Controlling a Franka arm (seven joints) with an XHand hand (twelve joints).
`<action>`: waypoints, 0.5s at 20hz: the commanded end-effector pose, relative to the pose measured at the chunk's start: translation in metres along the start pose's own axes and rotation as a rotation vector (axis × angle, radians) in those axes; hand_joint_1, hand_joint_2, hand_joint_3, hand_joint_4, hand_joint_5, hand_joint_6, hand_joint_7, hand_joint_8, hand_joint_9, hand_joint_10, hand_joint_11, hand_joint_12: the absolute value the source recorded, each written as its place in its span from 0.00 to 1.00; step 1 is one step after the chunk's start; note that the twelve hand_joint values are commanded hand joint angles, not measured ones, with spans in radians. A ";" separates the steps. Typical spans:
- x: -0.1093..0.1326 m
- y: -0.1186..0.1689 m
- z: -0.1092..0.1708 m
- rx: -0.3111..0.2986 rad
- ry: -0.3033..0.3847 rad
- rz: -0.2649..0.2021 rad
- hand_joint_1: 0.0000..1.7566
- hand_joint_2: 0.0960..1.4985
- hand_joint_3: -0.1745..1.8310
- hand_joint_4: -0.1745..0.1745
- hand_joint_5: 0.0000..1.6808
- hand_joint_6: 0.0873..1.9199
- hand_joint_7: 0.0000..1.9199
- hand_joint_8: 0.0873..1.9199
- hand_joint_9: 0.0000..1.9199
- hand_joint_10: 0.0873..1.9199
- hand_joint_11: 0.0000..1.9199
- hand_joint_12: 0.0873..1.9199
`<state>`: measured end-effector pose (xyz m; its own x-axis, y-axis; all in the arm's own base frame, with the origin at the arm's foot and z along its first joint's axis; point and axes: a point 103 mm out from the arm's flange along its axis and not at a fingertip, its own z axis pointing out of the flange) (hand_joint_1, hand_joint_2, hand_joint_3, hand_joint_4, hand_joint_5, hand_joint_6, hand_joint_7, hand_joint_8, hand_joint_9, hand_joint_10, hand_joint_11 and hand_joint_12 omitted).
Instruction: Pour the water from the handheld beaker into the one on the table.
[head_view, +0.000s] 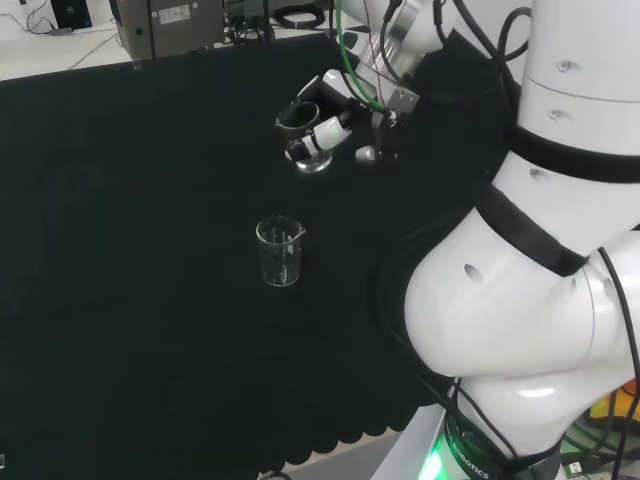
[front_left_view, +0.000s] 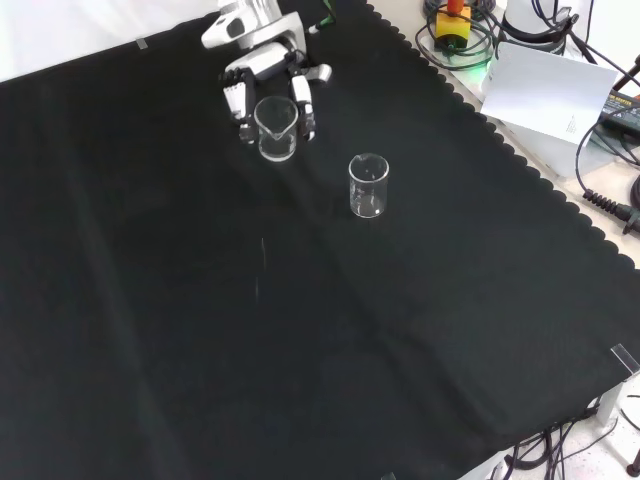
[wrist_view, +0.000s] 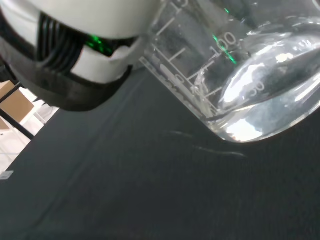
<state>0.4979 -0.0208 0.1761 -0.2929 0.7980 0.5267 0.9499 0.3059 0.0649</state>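
The hand (head_view: 335, 118) hangs above the cloth with its fingers (front_left_view: 303, 112) curled round a clear glass beaker (head_view: 308, 152) (front_left_view: 276, 130). Close up in the wrist view, this held beaker (wrist_view: 240, 75) is tilted and water lies in its bottom. A second clear beaker (head_view: 279, 252) (front_left_view: 368, 186) stands upright on the black cloth, apart from the hand. In the head view it is nearer the camera than the hand. In the front view it stands to the right of the hand and a little nearer.
The arm's white links (head_view: 530, 250) stand at the right of the head view. Cables and a white sheet (front_left_view: 545, 90) lie beyond the cloth's scalloped edge (front_left_view: 520, 165) at the front view's right. Equipment boxes (head_view: 170, 20) stand behind the bench.
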 end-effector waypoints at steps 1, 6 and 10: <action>0.026 -0.052 -0.019 0.083 -0.050 0.021 0.75 0.36 0.43 0.00 0.81 0.22 0.74 0.19 0.94 0.00 0.77 0.24; 0.047 -0.073 -0.019 0.160 -0.125 0.019 0.75 0.36 0.44 0.00 0.80 0.25 0.73 0.23 0.94 0.00 0.77 0.24; 0.056 -0.085 -0.011 0.242 -0.200 0.030 0.75 0.36 0.44 0.00 0.80 0.25 0.73 0.23 0.94 0.00 0.77 0.24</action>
<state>0.4473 -0.0217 0.2092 -0.3001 0.8388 0.4543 0.9406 0.3395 -0.0054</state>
